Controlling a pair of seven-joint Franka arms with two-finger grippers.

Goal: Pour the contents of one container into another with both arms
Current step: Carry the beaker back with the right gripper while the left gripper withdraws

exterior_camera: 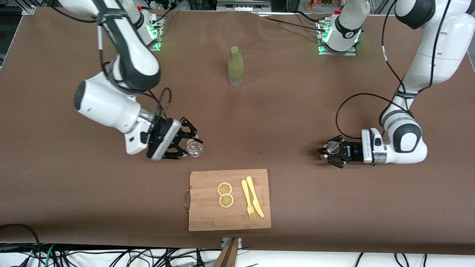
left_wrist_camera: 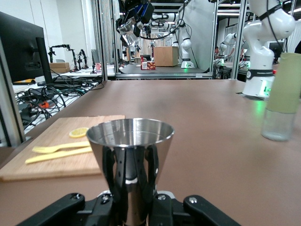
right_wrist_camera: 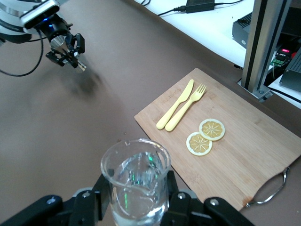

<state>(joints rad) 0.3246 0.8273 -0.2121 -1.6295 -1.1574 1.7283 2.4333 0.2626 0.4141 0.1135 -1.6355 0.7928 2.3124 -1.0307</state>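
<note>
My right gripper (exterior_camera: 190, 144) is shut on the tiny clear glass cup (exterior_camera: 194, 148), held upright above the table, over a spot just past the cutting board's corner at the right arm's end. In the right wrist view the cup (right_wrist_camera: 135, 174) sits between the fingers of the right gripper (right_wrist_camera: 136, 200); there seems to be clear liquid in it. My left gripper (exterior_camera: 328, 151) is shut on the steel jigger (exterior_camera: 333, 148), low over the table at the left arm's end. The jigger (left_wrist_camera: 130, 136) stands upright, gripped at its waist by the left gripper (left_wrist_camera: 130, 188).
A green-sleeved bottle (exterior_camera: 236, 66) stands mid-table toward the bases. A wooden cutting board (exterior_camera: 207, 217) near the front edge carries two lemon slices (exterior_camera: 225, 194) and a yellow knife and fork (exterior_camera: 251, 202). Open brown tabletop lies between the two grippers.
</note>
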